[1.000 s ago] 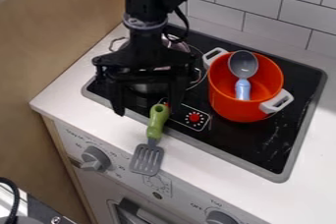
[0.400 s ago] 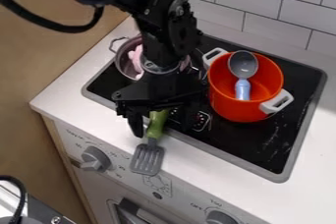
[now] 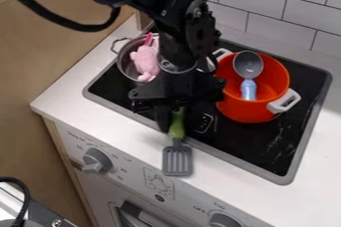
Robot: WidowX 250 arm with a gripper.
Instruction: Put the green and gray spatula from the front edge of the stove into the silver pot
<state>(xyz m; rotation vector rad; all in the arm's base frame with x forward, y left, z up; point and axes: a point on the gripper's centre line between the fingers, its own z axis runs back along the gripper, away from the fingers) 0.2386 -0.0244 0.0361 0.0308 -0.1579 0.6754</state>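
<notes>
Orange pot (image 3: pixel 246 112), spoon (image 3: pixel 248 65) inside; metal pot (image 3: pixel 124 64), pink toy (image 3: pixel 145 63) inside; both on black cooktop (image 3: pixel 263 144).

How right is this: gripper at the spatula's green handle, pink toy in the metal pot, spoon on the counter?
No: the camera view shows the spoon in the orange pot, not on the counter. The gripper is at the spatula's green handle, the pink toy in the metal pot.

1. Oven panel (image 3: pixel 130 183), below counter's (image 3: pixel 106 116) front edge: small numbers and lettering around left knob (image 3: pixel 97 161), near counter's front-left corner.
2. Same panel: boxed line-drawn symbol (image 3: pixel 158 184), right of that knob.
3. Same panel: lettering and number by right knob (image 3: pixel 223 221).
4. Cooktop (image 3: pixel 259 146), near front edge: outlined box with dot marks (image 3: pixel 204 122).
</notes>
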